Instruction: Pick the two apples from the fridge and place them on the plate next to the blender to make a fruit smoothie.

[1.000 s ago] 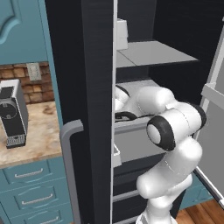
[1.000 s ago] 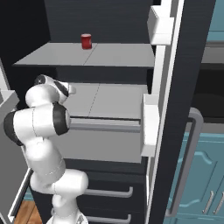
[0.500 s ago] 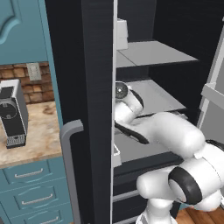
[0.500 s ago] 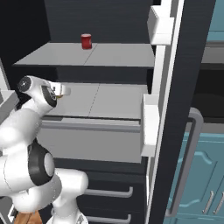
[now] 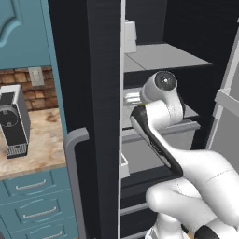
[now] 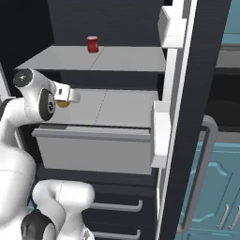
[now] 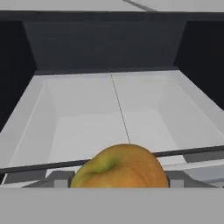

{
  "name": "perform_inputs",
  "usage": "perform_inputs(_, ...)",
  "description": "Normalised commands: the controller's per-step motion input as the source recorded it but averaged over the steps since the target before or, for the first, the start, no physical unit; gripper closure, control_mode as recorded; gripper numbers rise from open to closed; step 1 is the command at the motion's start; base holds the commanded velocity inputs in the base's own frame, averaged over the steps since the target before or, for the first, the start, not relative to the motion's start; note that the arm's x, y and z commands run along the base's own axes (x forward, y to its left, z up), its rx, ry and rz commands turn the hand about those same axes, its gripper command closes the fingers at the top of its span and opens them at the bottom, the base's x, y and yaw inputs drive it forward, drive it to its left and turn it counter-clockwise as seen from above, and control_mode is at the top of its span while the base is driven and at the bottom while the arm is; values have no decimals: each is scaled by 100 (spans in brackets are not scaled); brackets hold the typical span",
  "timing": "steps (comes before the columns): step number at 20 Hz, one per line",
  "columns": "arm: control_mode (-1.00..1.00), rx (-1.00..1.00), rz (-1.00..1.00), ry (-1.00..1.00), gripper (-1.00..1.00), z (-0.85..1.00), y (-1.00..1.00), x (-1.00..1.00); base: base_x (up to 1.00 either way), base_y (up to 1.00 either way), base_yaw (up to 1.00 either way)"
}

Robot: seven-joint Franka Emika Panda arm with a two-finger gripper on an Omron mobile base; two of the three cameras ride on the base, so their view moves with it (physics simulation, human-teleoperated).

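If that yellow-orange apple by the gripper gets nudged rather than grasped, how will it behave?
The yellow-orange apple is round and smooth, so it probably rolls. It looks firm, unlikely to deform. Its glossy skin may slip between narrow fingers.

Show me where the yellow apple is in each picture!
Right base view: yellow apple at the left, above the grey drawer.
Hand view: bottom middle, over the open drawer.
Left base view: cannot make it out; the white wrist covers the spot above the drawer.
Shared landmark: the grey drawer.
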Motion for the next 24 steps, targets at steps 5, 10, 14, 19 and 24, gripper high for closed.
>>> perform_inputs(5, -100, 5, 0, 15, 100, 7, -45, -100, 0, 0, 0)
perform_inputs(10, -100, 1, 0, -16, 100, -1, -8, -83, 0, 0, 0)
perform_inputs(14, -100, 0, 0, -16, 100, 0, -6, -12, 0, 0, 0)
perform_inputs(19, -100, 0, 0, 0, 100, -3, 0, -23, 0, 0, 0)
perform_inputs(24, 100, 0, 0, 0, 100, -6, 0, -42, -25, -1, 0)
